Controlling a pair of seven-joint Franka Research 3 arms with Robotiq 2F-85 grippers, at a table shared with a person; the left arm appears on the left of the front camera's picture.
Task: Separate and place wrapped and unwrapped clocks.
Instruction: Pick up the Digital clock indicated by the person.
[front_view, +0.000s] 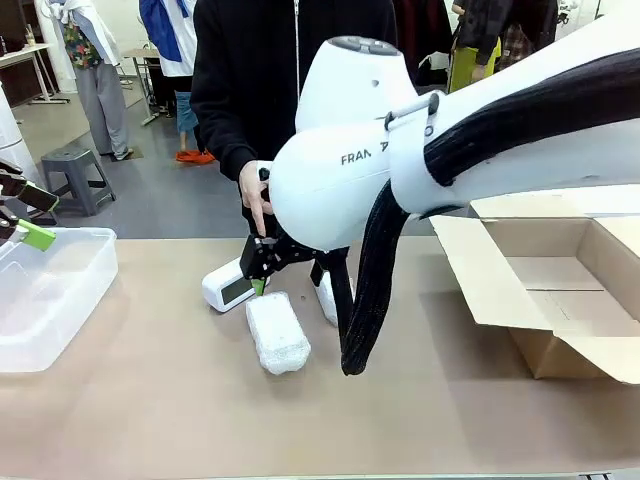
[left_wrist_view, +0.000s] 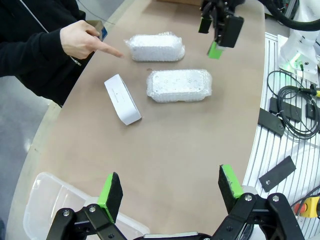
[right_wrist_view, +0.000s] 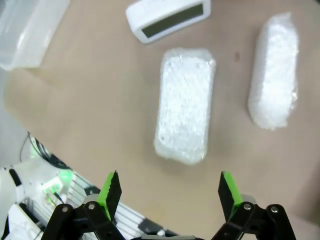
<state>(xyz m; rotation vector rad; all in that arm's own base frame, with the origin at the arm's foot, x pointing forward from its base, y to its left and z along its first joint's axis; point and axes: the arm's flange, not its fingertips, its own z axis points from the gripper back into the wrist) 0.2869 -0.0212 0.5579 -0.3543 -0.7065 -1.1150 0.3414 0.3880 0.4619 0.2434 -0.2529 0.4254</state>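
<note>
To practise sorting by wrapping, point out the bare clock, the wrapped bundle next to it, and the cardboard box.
bare clock (right_wrist_view: 172, 20): right wrist view, on its dark screen.
wrapped bundle (right_wrist_view: 185, 102): right wrist view, middle of its top.
cardboard box (front_view: 478, 270): front view, on its left flap.

Two white bubble-wrap bundles (right_wrist_view: 185, 102) (right_wrist_view: 274, 70): bumpy, shiny plastic film.
White rounded-rectangle clock (right_wrist_view: 167, 19): smooth plastic, dark glossy screen.
Brown box (front_view: 545, 270): matt cardboard.

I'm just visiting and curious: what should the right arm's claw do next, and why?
Probably lower the open right gripper onto the wrapped bundle beneath it: its fingers line up across that bundle's width, it holds nothing, and it hangs above the table.
</note>
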